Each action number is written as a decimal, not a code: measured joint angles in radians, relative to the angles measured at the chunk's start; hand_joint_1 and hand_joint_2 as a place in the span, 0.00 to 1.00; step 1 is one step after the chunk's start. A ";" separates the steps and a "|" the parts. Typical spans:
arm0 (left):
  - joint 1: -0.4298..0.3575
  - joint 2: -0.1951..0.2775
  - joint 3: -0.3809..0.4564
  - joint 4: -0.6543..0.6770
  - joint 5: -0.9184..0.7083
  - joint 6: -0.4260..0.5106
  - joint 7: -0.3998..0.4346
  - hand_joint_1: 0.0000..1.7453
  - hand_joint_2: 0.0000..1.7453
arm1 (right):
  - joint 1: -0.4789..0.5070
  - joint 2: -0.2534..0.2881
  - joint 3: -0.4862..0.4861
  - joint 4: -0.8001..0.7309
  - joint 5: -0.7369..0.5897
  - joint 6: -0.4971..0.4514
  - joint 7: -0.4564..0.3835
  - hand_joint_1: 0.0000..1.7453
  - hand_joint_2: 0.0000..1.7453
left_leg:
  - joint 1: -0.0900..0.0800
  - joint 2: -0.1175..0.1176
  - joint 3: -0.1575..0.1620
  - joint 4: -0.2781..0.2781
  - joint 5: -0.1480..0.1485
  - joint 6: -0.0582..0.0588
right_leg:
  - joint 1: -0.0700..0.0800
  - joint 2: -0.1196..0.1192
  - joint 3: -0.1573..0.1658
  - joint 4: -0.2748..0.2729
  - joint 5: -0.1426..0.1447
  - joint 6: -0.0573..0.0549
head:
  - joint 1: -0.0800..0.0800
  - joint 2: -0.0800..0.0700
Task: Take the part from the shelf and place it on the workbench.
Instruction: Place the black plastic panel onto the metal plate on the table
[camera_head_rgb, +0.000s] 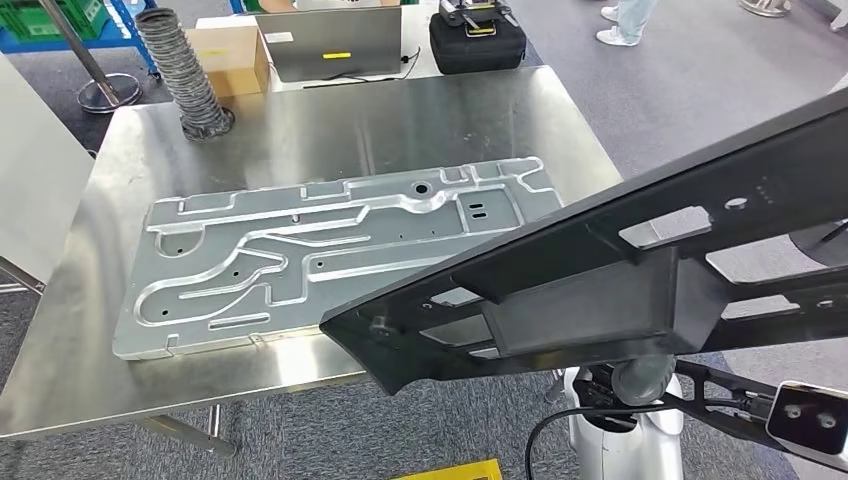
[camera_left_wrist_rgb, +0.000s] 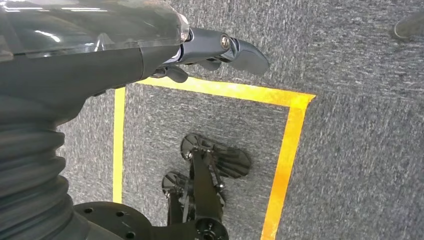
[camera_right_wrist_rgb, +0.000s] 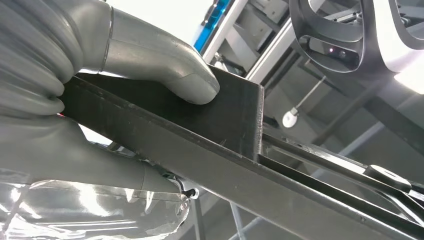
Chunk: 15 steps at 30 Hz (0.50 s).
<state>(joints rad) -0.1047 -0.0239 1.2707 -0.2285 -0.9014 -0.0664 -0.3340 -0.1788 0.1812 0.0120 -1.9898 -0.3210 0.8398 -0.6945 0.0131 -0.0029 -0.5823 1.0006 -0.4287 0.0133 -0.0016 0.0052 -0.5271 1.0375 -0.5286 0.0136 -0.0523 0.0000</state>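
The part (camera_head_rgb: 620, 290) is a long black frame, matte, built of flat bars with open windows between them and one solid boxed panel near its middle. It hangs tilted in the air above the near right corner of the desk (camera_head_rgb: 300, 130), its pointed end out over the desk's front edge and its other end rising away to the right; it does not touch the desk.

Taking the desk as the landmark and going left to right: one grey ribbed hose (camera_head_rgb: 185, 70) stands at its far left corner, one cardboard box (camera_head_rgb: 235, 55) lies just beyond that, one grey laptop (camera_head_rgb: 330, 40) sits behind the far edge, and one black case (camera_head_rgb: 478, 40) is beyond the far right corner. One silver machined plate (camera_head_rgb: 330, 250), grooved with channels, lies flat across the desk's middle, partly under the part's tip.

The left wrist view looks down on grey carpet with yellow tape lines (camera_left_wrist_rgb: 290, 145); the left hand (camera_left_wrist_rgb: 210, 52) holds nothing, its dark fingers drawn in loosely.

The right wrist view gives the grip: the right hand (camera_right_wrist_rgb: 100, 100) clamps the part (camera_right_wrist_rgb: 225, 150), its thumb (camera_right_wrist_rgb: 170, 65) pressed on the boxed panel, the remaining fingers under the bar.
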 joint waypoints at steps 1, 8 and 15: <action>0.000 0.000 0.000 0.000 -0.001 0.000 0.000 0.00 1.00 | 0.000 -0.001 -0.002 0.000 0.005 -0.002 0.000 1.00 1.00 | 0.001 0.000 0.005 -0.002 -0.001 0.005 | -0.002 0.000 -0.025 0.051 -0.025 0.004 | 0.000 0.000; 0.001 -0.002 0.000 0.000 0.006 -0.002 -0.008 0.00 1.00 | -0.043 -0.026 -0.067 0.019 0.089 -0.091 0.000 1.00 1.00 | 0.000 -0.003 0.038 -0.002 -0.031 0.005 | -0.012 -0.002 -0.119 0.096 0.053 0.009 | 0.000 0.000; -0.001 -0.003 0.000 0.000 0.010 -0.004 -0.019 0.00 1.00 | -0.241 -0.130 -0.155 0.120 0.176 -0.257 0.025 1.00 1.00 | -0.004 -0.002 0.036 0.027 -0.069 -0.029 | -0.010 0.002 -0.070 -0.034 0.102 -0.020 | 0.000 0.000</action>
<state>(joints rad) -0.1062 -0.0270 1.2711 -0.2285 -0.8910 -0.0706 -0.3529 -0.4202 0.0510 -0.1425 -1.8694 -0.1451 0.5831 -0.6692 0.0089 -0.0047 -0.5461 1.0274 -0.4973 -0.0158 -0.0115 0.0075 -0.5971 1.0036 -0.4268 -0.0063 -0.0523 0.0000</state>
